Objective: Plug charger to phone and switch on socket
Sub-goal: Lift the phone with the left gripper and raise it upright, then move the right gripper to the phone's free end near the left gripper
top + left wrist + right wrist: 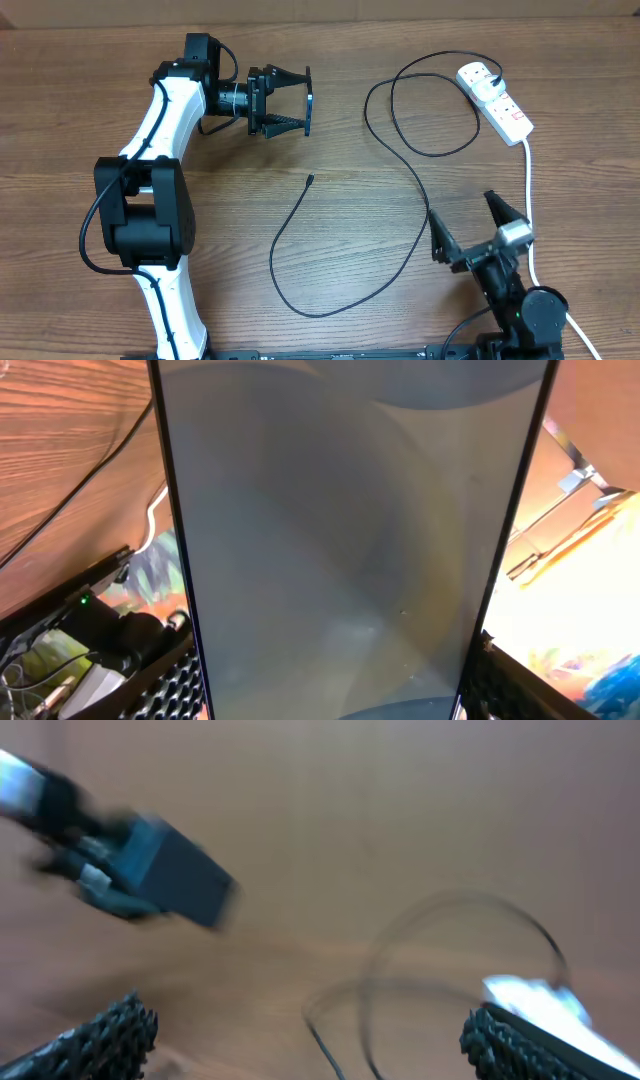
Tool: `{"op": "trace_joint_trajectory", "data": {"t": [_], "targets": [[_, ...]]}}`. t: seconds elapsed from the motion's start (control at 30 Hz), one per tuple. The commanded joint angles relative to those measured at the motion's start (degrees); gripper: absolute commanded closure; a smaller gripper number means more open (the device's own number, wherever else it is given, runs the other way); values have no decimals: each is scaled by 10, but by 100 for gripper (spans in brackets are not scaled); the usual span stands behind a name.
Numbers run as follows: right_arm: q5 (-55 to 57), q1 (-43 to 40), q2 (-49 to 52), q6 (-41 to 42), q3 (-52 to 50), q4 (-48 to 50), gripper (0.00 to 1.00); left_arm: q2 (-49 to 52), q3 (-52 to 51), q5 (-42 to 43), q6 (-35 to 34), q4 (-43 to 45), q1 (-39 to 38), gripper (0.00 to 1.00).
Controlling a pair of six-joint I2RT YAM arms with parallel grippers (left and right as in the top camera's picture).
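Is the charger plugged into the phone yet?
Out: the thin black charger cable's tip lies on the wooden table, apart from the black-edged smartphone.

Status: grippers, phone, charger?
Left gripper shut on black-edged rectangular smartphone. Right gripper open, empty. Thin black charger cable unplugged, tip loose on wooden table.
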Motion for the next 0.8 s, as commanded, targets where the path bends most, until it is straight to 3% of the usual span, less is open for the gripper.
{"op": "trace_joint_trajectory", "data": {"t": [0.0,0.1,0.23,0.43,0.5,0.6,0.63,0.7,0.77], "targets": [[-83,-2,-3,27,2,65,0,2,17,33,-16,2,3,34],[-58,-6,14,29,53,32,0,2,17,33,-16,2,4,34],[-53,-19,111,28,178,-101,0,2,17,29,-18,2,3,34],[-87,-27,422,-28,487,-367,0,2,17,27,-25,13,3,34],[-183,-27,530,-25,586,-432,0,2,17,27,-27,15,3,34],[-335,-27,614,-26,638,-447,0,2,17,27,-27,15,3,34],[-410,-24,653,-24,647,-405,0,2,17,27,-27,15,3,34],[-407,-13,688,12,659,-379,0,2,17,18,-29,14,3,34],[-304,17,714,31,681,-392,0,2,17,4,-37,14,3,34]]}}
